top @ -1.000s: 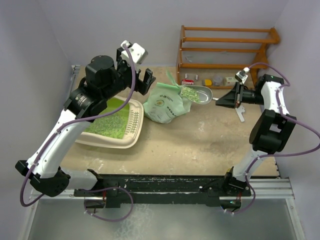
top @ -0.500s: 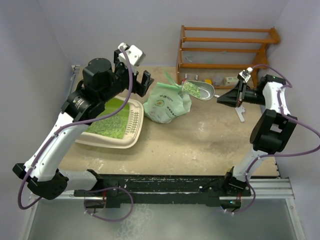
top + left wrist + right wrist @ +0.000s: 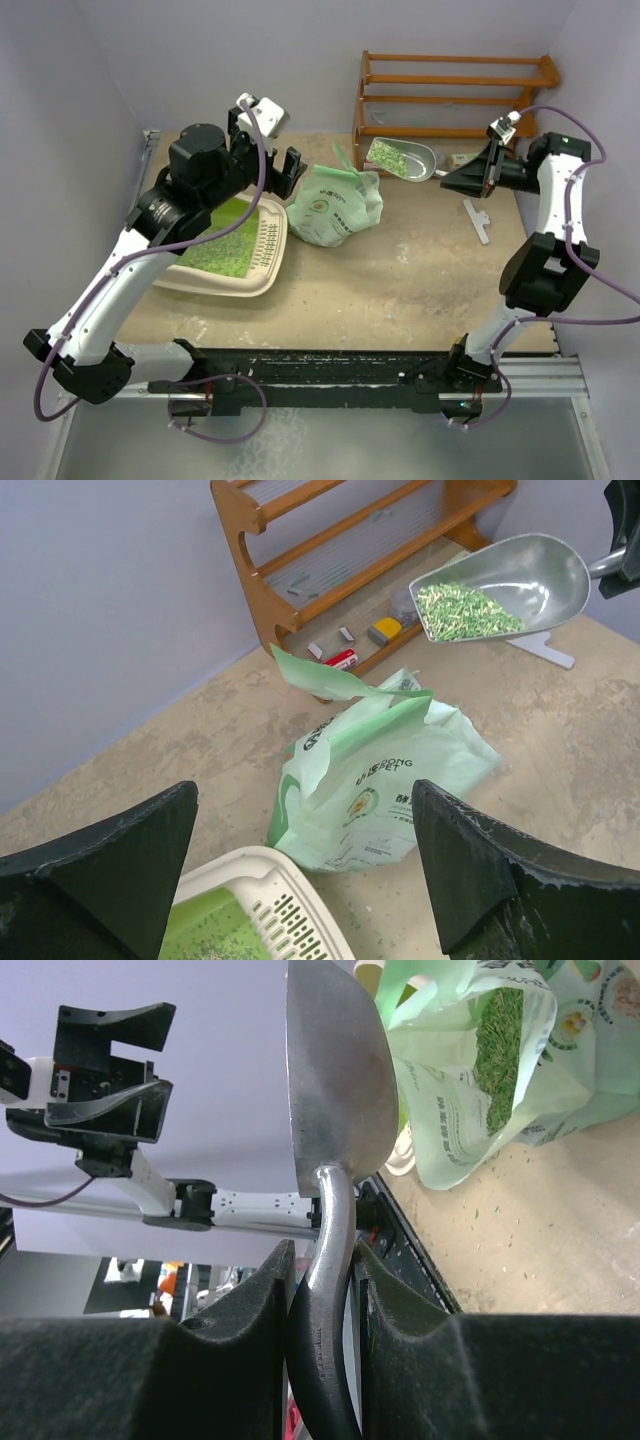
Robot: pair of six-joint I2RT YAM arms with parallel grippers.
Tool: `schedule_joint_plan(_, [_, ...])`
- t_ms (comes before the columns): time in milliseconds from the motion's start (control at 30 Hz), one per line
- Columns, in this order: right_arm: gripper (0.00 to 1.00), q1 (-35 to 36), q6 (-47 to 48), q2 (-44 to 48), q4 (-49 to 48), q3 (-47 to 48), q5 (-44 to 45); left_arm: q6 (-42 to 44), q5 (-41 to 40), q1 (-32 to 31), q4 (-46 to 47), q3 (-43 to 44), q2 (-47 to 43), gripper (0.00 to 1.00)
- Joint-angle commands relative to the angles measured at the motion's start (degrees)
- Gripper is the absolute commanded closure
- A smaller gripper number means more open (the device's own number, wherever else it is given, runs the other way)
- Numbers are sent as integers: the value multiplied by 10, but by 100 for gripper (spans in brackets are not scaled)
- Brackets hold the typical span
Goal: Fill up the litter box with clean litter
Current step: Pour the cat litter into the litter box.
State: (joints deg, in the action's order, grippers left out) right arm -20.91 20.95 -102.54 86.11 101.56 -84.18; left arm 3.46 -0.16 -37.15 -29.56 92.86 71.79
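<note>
The right gripper [image 3: 320,1260] is clamped on the handle of the metal scoop [image 3: 402,158], holding it level so its clean litter [image 3: 462,610] doesn't spill. The left gripper [image 3: 268,140] hangs empty, jaws wide apart, by the grille end of the litter box [image 3: 262,278], which sits at the table's left side. Since a second ago the scoop has risen off the open litter bag [image 3: 335,205] toward the wooden rack [image 3: 455,95].

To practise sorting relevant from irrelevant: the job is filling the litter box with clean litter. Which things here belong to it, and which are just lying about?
Belong to the job: litter box; clean litter; metal scoop, held by the right end effector; green litter bag.

Just lying about: wooden rack; small items beneath it; white plastic piece on the table.
</note>
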Motion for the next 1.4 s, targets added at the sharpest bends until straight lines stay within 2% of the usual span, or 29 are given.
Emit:
schedule_joint_plan(0, [100,18,-67,32,3,59,-47,-21,-7,0,39,-14,-26,15])
schedule_joint_plan(233, [100,70,-172,42,-102,90,-31,-25,-21,0,37,-32,-47,15])
schedule_joint_plan(333, [100,100,-268,58,-209,77,-25,-24,-29,0,35,-39,-58,15])
schedule_joint_plan(400, [100,123,-350,69,-316,65,-16,-25,-33,0,35,-44,-64,15])
schedule_joint_plan(500, [100,156,-545,92,-532,20,-3,-27,-38,0,32,-48,-74,14])
schedule_joint_plan(567, [100,183,-727,112,-755,-47,3,-28,-42,0,30,-51,-81,14])
schedule_joint_plan(633, [100,206,-936,106,-1030,-97,1,-31,-48,0,27,-53,-89,14])
schedule_joint_plan(700, [100,227,-1074,80,-1196,-106,-1,-36,-51,0,27,-58,-98,14])
schedule_joint_plan(733, [100,238,-1084,71,-1211,-102,1,-39,-53,0,27,-62,-103,14])
schedule_joint_plan(867, [100,277,-1003,49,-1111,-69,8,-54,-63,0,28,-76,-116,14])
schedule_joint_plan(1167, [100,363,-952,-21,-1065,4,13,-68,-62,0,27,-80,-126,14])
schedule_joint_plan(1300, [100,396,-865,-51,-967,63,21,-64,-67,0,21,-76,-130,14])
schedule_joint_plan(1367, [100,411,-857,-64,-961,75,25,-60,-69,0,19,-74,-132,14])
